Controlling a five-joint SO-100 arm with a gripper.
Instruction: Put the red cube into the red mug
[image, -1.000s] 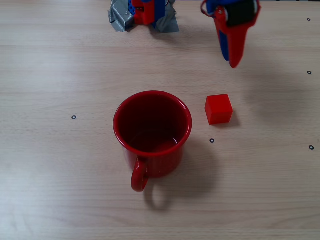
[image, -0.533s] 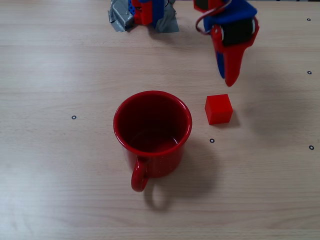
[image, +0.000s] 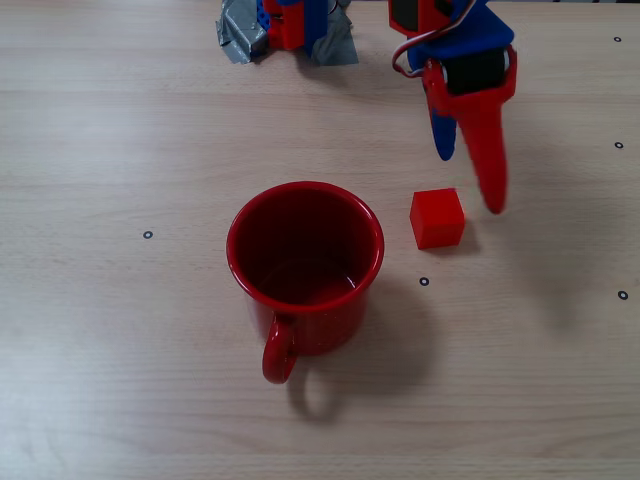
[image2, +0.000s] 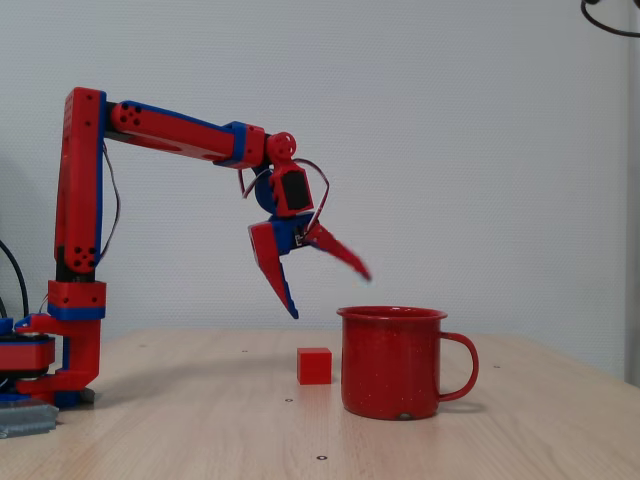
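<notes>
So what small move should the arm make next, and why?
Probably lower the gripper straight down around the red cube. Its jaws are open and it hangs above the cube in the side fixed view, not touching it. The cube sits on the table beside the red mug, which looks empty.

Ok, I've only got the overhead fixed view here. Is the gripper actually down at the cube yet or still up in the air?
Observer: It's up in the air. In the side fixed view the gripper hangs above the red cube, clear of the table.
Operator: Are the jaws open?
Observer: Yes, from the side the fingers are spread wide, one pointing down, the other angled out toward the red mug.
Operator: How tall is the cube against the mug?
Observer: From the side its top sits well below the mug's rim.
</notes>
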